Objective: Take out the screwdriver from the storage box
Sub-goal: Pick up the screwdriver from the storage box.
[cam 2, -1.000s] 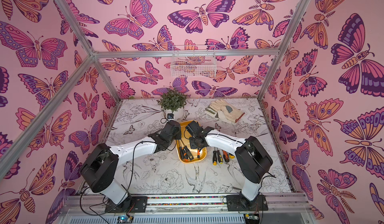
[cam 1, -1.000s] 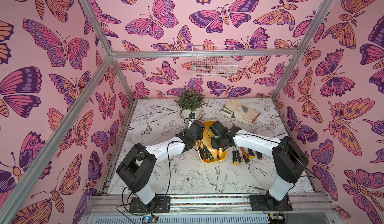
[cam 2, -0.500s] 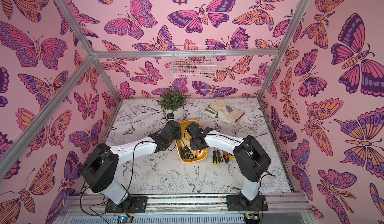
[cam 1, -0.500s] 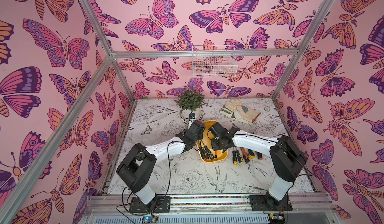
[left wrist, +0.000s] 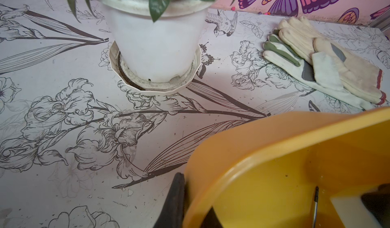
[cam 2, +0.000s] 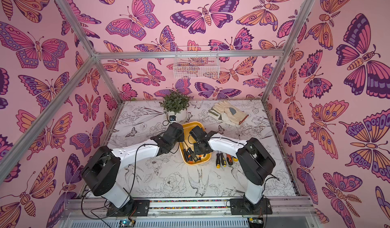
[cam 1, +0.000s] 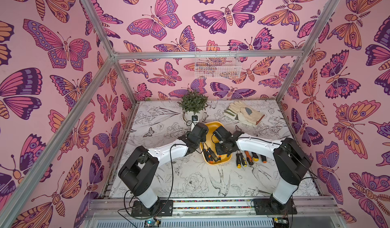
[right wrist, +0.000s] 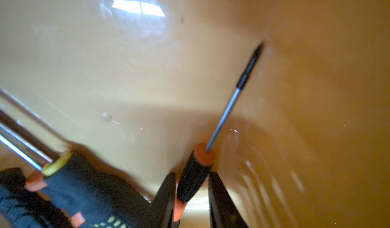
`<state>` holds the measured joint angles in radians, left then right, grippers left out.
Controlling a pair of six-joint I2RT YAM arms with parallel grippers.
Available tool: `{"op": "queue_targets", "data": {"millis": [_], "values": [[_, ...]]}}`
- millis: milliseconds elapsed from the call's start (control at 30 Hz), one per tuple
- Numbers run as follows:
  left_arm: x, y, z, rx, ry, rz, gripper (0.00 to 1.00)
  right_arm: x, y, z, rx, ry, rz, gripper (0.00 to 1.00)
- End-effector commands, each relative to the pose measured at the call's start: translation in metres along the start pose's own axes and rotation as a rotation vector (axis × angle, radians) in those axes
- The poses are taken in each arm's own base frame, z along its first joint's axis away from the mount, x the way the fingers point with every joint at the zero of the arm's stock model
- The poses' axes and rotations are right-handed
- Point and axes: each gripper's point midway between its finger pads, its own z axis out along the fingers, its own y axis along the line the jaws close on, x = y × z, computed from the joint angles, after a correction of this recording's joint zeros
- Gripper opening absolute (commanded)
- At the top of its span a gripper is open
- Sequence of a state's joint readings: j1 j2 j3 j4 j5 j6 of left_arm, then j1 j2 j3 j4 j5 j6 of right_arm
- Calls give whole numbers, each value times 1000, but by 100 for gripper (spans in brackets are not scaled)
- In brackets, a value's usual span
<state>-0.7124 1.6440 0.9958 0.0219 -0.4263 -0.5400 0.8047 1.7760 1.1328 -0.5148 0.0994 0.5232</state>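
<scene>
- The small screwdriver with a black ribbed handle and orange collar (right wrist: pixel 192 179) lies inside the shallow yellow plastic storage box (cam 1: pixel 211 127). Its thin metal shaft points along the box floor.
- The right pincer (right wrist: pixel 191 174) reaches down into the box, and its black fingers (right wrist: pixel 162 199) stand on either side of that handle. One finger is against it. I cannot tell whether the pincer is clenched on the handle.
- Beside it in the box lies a larger screwdriver with a black handle and yellow collar (right wrist: pixel 63 174), along with other dark-handled tools.
- The left pincer (left wrist: pixel 194 195) is clenched on the box's rim, with one finger outside the wall and one inside.
- The box rests mid-way across the white surface printed with black flower drawings (cam 1: pixel 190 180).
- A row of screwdrivers with black, orange and yellow handles (cam 1: pixel 249 157) lies on the surface just beside the box, on the right arm's side.
- Farther back stand a green plant in a white pot (cam 1: pixel 193 105) and a pair of cream work gloves (cam 1: pixel 244 113).
- A white wire basket (cam 1: pixel 217 65) hangs on the pink butterfly-patterned back wall.
</scene>
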Motion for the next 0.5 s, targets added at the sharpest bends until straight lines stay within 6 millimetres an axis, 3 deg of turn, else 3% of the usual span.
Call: {"op": "queue_targets", "data": {"millis": [0, 467], "values": [[-8, 4, -7, 2, -22, -9, 0, 5, -20, 13, 60, 26, 26, 31], [-8, 4, -7, 4, -22, -7, 0, -12, -18, 11, 48, -18, 18, 23]]}}
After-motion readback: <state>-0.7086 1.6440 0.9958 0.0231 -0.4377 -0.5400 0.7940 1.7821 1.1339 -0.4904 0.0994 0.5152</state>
